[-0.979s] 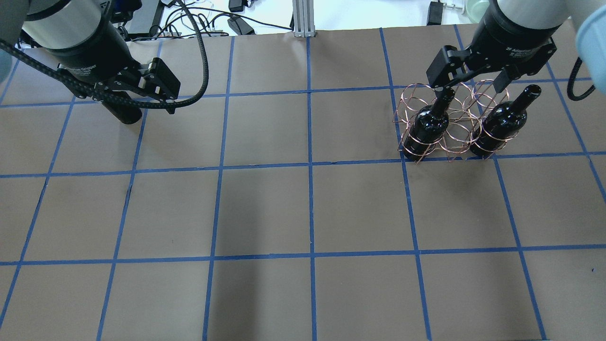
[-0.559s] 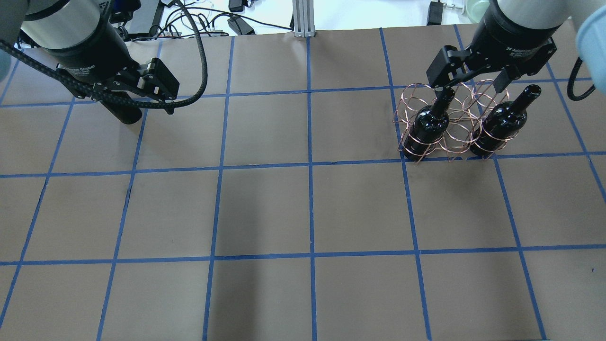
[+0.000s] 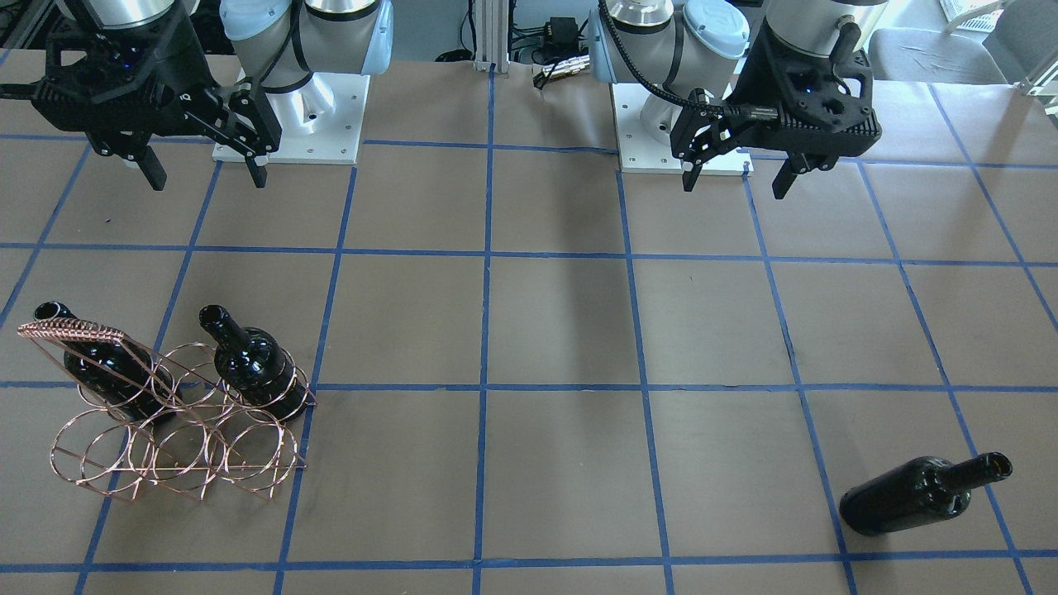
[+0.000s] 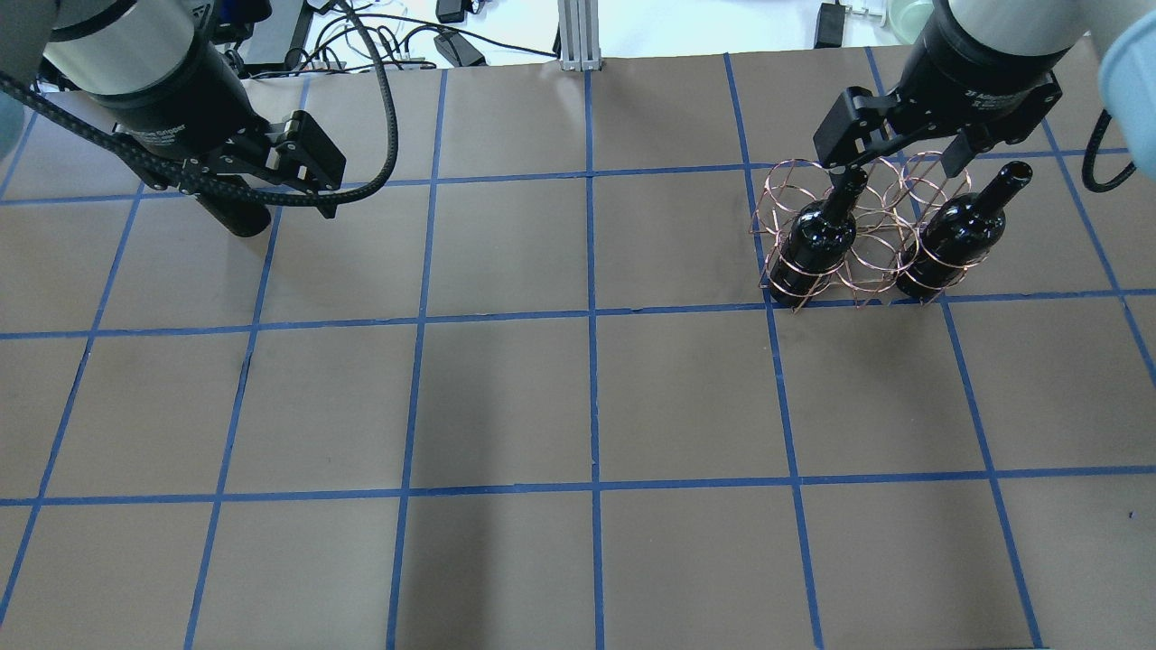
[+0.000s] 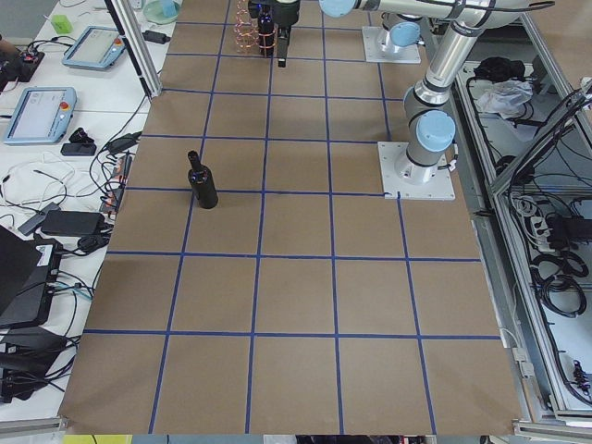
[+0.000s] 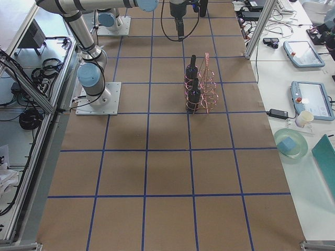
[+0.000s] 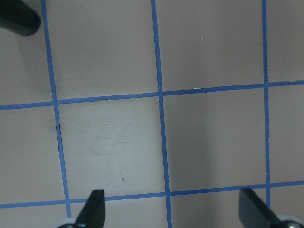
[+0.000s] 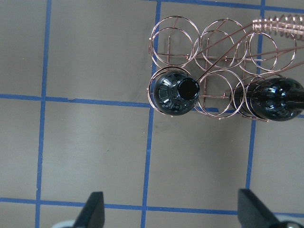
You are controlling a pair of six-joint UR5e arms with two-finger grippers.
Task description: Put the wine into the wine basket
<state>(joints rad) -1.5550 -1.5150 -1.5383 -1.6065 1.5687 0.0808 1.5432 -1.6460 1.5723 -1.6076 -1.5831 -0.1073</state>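
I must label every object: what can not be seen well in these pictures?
Overhead view: the loose bottle, mostly hidden under the left arm.
Left wrist view: the same bottle, cut off by the top corner.
Left side view: the rack, too small for detail.

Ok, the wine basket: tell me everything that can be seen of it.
The wine basket is a copper-toned thin-wire rack: two rows of three round rings, with a slanted frame topped by a ribbed bar. It stands on the brown table, on the robot's right side. In the row nearer the robot, one dark bottle and a second bottle stand in the outer rings; the middle ring and the far row are empty. The right gripper, open, hangs clear of it.
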